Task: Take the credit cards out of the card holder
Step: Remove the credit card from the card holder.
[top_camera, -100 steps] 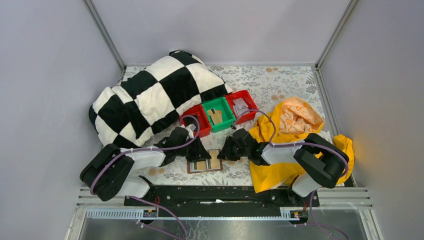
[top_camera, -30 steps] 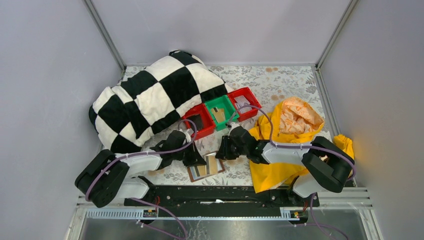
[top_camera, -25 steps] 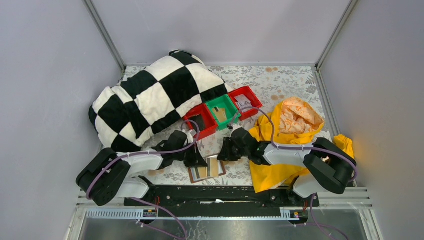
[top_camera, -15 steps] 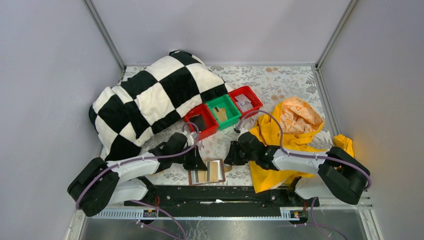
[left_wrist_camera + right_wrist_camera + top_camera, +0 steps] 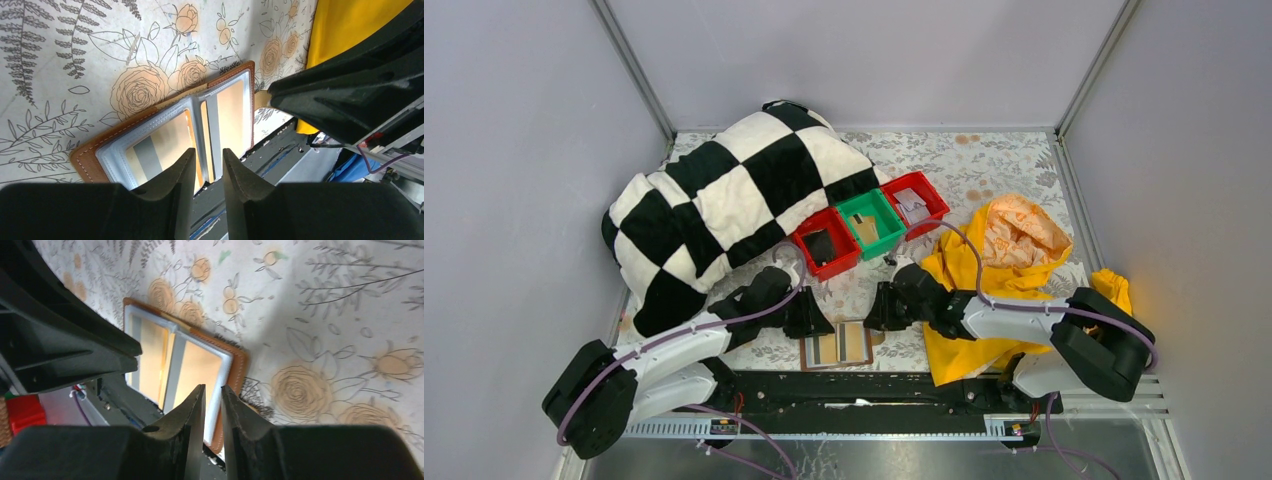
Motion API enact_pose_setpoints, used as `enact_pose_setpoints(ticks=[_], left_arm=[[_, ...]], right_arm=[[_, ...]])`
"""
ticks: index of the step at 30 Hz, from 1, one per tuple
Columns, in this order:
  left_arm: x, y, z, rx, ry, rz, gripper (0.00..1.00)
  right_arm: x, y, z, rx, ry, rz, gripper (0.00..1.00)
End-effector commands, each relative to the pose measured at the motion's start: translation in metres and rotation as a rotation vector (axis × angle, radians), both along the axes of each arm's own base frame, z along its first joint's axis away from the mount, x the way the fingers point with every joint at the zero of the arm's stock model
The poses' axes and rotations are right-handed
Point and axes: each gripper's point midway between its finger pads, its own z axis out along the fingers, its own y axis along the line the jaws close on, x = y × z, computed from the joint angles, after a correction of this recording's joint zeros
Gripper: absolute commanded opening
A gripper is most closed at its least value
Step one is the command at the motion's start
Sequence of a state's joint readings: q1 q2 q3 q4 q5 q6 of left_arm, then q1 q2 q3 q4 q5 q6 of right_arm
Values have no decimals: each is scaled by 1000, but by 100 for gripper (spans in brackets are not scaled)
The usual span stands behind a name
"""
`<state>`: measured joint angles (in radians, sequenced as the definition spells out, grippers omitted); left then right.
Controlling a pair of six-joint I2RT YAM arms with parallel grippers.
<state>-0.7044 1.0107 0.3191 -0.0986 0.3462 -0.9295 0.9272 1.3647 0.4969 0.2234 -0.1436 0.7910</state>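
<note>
The card holder [image 5: 836, 346] lies open and flat near the table's front edge, brown leather with pale grey pockets. Tan credit cards [image 5: 231, 107] sit inside both pockets; the left one has a grey stripe. The holder [image 5: 85, 156] shows in the left wrist view, and in the right wrist view [image 5: 239, 371] with its cards [image 5: 202, 365]. My left gripper [image 5: 814, 322] hovers at its left half, jaws [image 5: 207, 154] nearly together, nothing between them. My right gripper [image 5: 877, 316] is at its right edge, jaws [image 5: 213, 390] nearly together and empty.
A black-and-white checkered blanket [image 5: 724, 190] fills the back left. A red bin [image 5: 824, 246], a green bin [image 5: 871, 222] and a second red bin [image 5: 915, 202] stand in a row behind the holder. A yellow cloth [image 5: 1009, 255] lies right. The black base rail [image 5: 854, 385] runs just in front.
The card holder has slid toward the front edge and turned square to it. Both grippers have followed it nearer. The left arm's elbow has swung down and left.
</note>
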Motion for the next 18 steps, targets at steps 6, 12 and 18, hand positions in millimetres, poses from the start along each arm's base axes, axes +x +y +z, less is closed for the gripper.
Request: enact_pose_setpoints(ticks=[6, 12, 18], left_arm=[[-11, -9, 7, -79, 70, 28, 37], [-23, -10, -2, -93, 119, 56, 42], [-24, -14, -5, -98, 118, 52, 43]], right_arm=[[-30, 28, 7, 95, 48, 78, 25], [-32, 17, -3, 64, 56, 40, 26], [-36, 16, -12, 40, 75, 52, 26]])
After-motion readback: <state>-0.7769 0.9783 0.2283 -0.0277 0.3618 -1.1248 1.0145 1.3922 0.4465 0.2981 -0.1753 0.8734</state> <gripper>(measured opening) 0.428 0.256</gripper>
